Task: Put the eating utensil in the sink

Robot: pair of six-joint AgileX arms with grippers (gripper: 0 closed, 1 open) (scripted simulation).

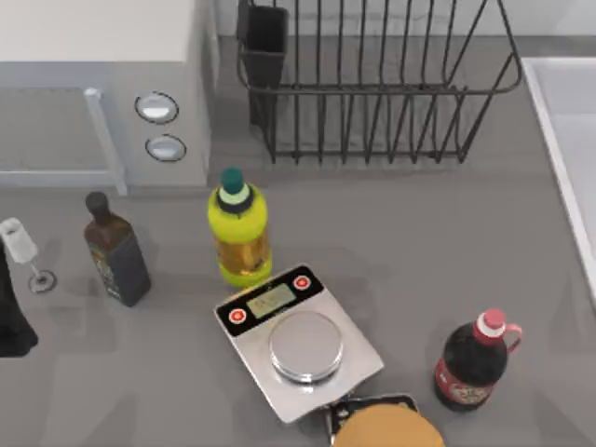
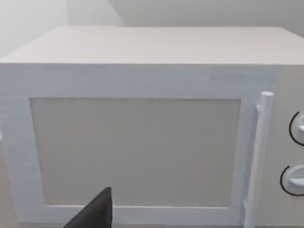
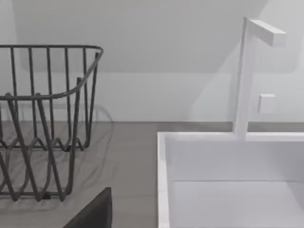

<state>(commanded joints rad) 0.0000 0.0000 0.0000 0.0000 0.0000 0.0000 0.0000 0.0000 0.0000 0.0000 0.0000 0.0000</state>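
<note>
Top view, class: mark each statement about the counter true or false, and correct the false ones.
1. The kitchen scale lies between the yellow bottle and the red-capped dark bottle. True.
2. The dish rack stands inside the sink. False: it stands on the counter, left of the sink.
3. The microwave door is open. False: it is shut.
4. The sink has a tap at its back rim. True.
5. The small dark bottle lies on its side. False: it stands upright.
</note>
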